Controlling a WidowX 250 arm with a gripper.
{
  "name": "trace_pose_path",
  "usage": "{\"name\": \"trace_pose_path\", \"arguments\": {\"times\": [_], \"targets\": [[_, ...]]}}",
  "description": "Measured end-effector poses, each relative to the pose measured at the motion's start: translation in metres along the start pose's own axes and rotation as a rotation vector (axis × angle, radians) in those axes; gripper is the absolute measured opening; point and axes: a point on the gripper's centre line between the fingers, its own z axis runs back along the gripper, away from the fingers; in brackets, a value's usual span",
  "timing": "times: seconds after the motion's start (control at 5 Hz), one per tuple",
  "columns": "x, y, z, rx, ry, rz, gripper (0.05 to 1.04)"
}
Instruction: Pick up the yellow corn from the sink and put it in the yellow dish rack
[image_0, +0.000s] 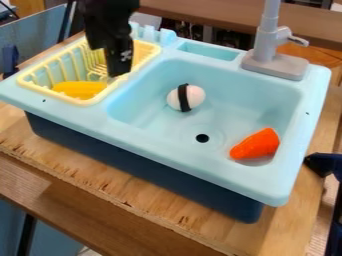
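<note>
My tool (112, 74) hangs over the dish rack (51, 92) at left; I cannot tell whether it is apart or together. Near it, the yellow toy (79, 89) lies penned by the rack's near rim. The sink basin's (234, 95) walls contain the black-banded white toy (194, 96) and, near right, the orange toy (256, 143).

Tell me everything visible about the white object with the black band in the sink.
The white object is rounded and egg-like, with a smooth surface that looks like plastic, though the material is uncertain. A single black band wraps around it, left of its middle as the camera sees it, and runs roughly up and down. It rests on the floor of the light blue sink, farther back than the drain hole. Apart from its band, only the sink appears to touch it.
</note>
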Motion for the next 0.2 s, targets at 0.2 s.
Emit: {"name": "trace_pose_path", "arguments": {"times": [0.2], "targets": [[0.0142,0.0072,0.0089,0.014,-0.014,0.247,1.0]]}}
